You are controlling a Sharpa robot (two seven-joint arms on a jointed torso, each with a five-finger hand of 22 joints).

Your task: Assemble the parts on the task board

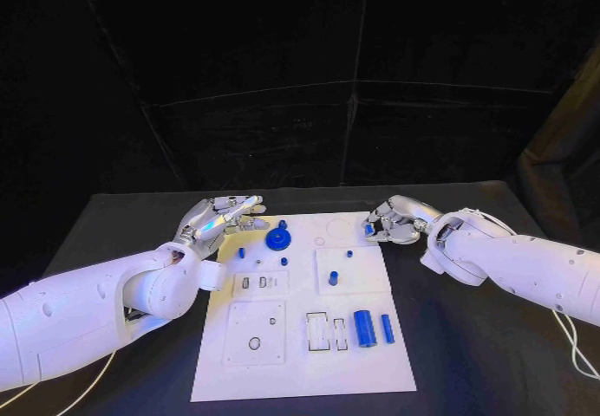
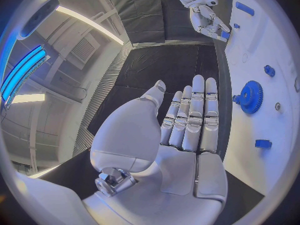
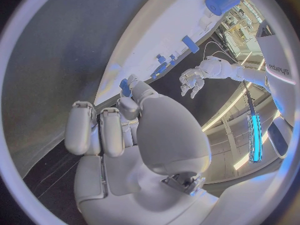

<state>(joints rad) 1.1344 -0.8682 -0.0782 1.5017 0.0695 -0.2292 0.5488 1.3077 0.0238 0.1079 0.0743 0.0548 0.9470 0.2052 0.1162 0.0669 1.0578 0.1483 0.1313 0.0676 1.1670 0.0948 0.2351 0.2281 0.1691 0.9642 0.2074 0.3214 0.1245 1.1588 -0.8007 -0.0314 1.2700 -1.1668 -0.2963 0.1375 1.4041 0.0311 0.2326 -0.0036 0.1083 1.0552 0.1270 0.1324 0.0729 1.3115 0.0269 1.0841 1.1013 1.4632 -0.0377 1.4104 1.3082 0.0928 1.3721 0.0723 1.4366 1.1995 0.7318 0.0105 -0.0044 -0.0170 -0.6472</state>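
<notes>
Pinching a small blue part (image 1: 370, 230) between thumb and fingertip with the right hand (image 1: 398, 224), just above the far right corner of the task board (image 1: 300, 373). Holding nothing in the left hand (image 1: 225, 217): fingers straight, palm bare, hovering at the board's far left edge, near the blue gear (image 1: 280, 239).

Judging the part as light, rigid plastic, probably smooth enough to twist or slide out of a fingertip pinch. Best taken across its short sides, kept square to its seat, and pressed in gently rather than forced. Cannot tell its exact shape, being mostly hidden by the fingers.

Likely the same feel for the gear: stiff and light, best gripped by the toothed rim. Expecting the thick cylinder (image 1: 364, 328) and the slim rod (image 1: 387, 328), lying side by side near the board's right edge, to roll if nudged.

Resting flat on a black desk (image 1: 475, 364), a thin white plate, probably liable to shift under a sideways push. Dark curtains all round behind, with plenty of free desk on both sides for the arms.
</notes>
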